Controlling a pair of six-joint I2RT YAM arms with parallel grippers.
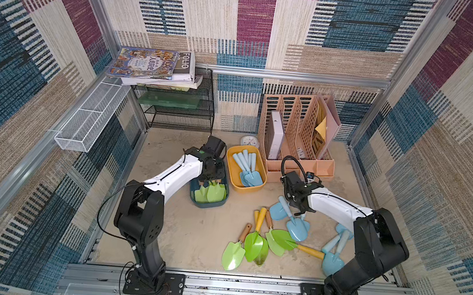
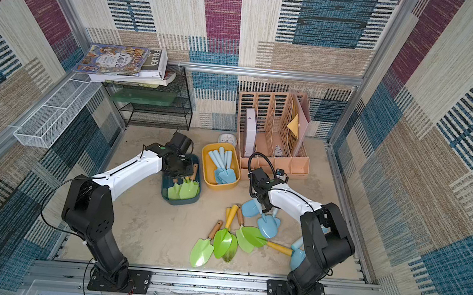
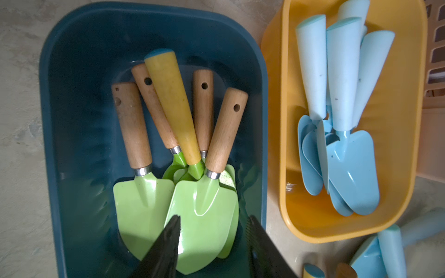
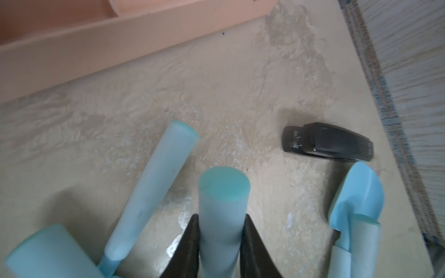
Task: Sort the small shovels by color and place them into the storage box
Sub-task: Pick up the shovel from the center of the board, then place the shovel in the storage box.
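Several green small shovels [image 3: 204, 216] with wooden or yellow handles lie in a dark teal storage box [image 3: 48, 120] [image 1: 208, 205]. My left gripper [image 3: 213, 223] [image 1: 211, 172] hangs open just above their blades, holding nothing. Beside it, a yellow storage box [image 3: 277, 120] [image 1: 247, 189] holds several pale blue shovels [image 3: 351, 168]. My right gripper [image 4: 222, 228] [image 1: 297, 208] is shut on the handle of a pale blue shovel [image 4: 224, 204] low over the table. More green shovels [image 1: 255, 243] and blue shovels [image 1: 298, 229] lie loose on the table in front.
A peach file organizer [image 1: 297, 130] stands behind the right gripper. A black stapler [image 4: 327, 144] lies near the right wall. At the back are a small white clock [image 1: 249, 141] and a black mesh shelf [image 1: 179, 109] with books. A white wire basket [image 1: 91, 118] hangs on the left rail.
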